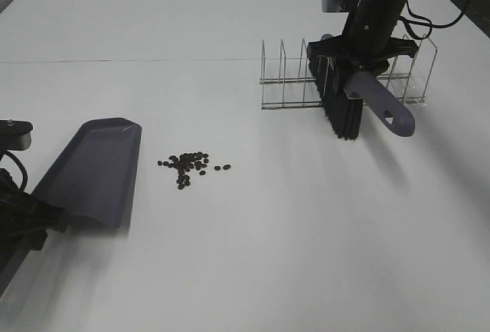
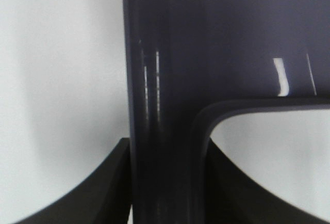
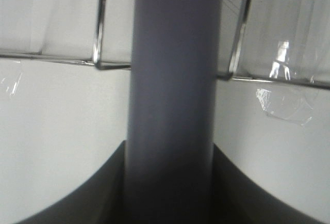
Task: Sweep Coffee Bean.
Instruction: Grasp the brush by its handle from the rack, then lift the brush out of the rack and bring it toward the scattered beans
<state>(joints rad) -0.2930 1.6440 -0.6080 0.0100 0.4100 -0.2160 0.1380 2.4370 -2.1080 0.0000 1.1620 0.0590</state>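
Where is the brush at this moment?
The brush is on the right of the high view, at the wire rack, its handle held by the right gripper; the coffee beans lie well to its left.

Bright, diffuse light washes the white table (image 1: 306, 255); shadows fall soft and faint; both wrist views are blurred up close; glare streaks the dustpan (image 2: 221, 43).

Small dark brown coffee beans (image 1: 187, 165) lie loosely clustered on the white counter (image 1: 306, 232), left of centre, a few strays trailing right.
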